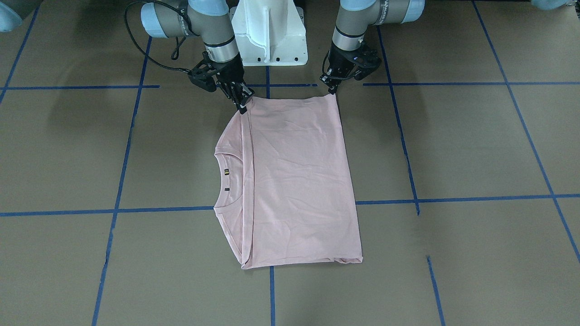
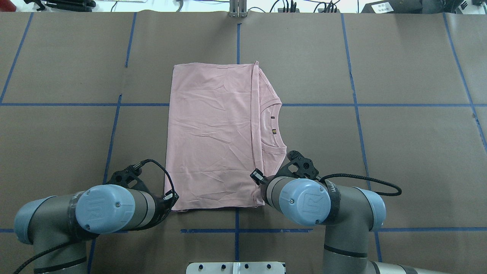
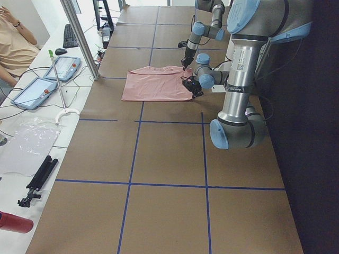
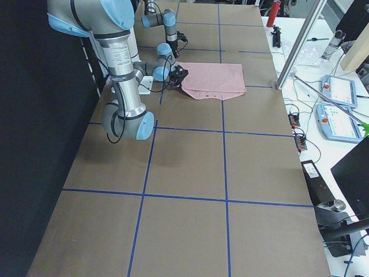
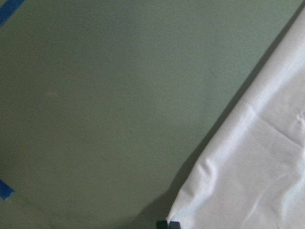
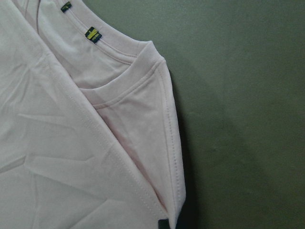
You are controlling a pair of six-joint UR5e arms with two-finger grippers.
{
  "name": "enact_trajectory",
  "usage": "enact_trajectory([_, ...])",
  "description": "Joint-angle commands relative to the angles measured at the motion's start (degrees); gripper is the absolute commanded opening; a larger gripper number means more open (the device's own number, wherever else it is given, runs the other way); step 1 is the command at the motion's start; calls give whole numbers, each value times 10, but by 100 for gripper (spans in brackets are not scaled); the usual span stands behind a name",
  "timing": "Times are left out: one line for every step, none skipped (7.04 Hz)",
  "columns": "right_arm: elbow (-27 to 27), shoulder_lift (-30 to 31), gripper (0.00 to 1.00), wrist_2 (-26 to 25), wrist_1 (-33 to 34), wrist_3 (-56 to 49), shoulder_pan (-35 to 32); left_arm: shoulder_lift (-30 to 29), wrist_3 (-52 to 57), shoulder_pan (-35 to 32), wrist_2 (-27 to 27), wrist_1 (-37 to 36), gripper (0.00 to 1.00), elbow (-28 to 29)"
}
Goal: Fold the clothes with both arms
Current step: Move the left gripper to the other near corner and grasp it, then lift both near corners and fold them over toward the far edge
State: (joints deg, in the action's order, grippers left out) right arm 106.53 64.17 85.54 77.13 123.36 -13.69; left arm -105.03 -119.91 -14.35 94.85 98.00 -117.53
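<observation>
One T-shirt [image 2: 213,137] lies folded flat on the table [image 2: 380,152], midway along the robot's edge and just in front of the one white base [image 1: 269,31]. Its plain pink back faces up. A folded-over layer covers most of it, stopping just short of the collar [image 1: 222,181], which points toward the robot's right. Two small labels [image 6: 93,35] sit inside the collar.

Two arms reach down to the shirt's edge nearest the robot – one at each end of it. The left gripper [image 1: 334,90] is at the corner on the robot's left; its two fingertips [image 5: 167,224] are together, pinched on the cloth there. The right gripper [image 1: 242,105] is at the near corner of the folded layer, jaws together on the hem. Blue tape lines cross the brown surface in a grid.
</observation>
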Motion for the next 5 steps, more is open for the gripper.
enact_trajectory([102, 34, 0, 3, 42, 0, 11, 3, -31, 0, 2, -24, 0, -83])
enact_trajectory([158, 42, 0, 13, 78, 0, 11, -2, -30, 2, 18, -58, 0, -132])
enact_trajectory([149, 39, 0, 17, 79, -5, 1, -19, -21, -16, 29, -57, 0, -119])
enact_trajectory([122, 23, 0, 25, 73, -14, -46, -77, 28, -80, 36, -57, 0, -74])
enact_trajectory([74, -23, 0, 48, 73, -17, -88, -108, 51, -118, 35, -53, 0, -23])
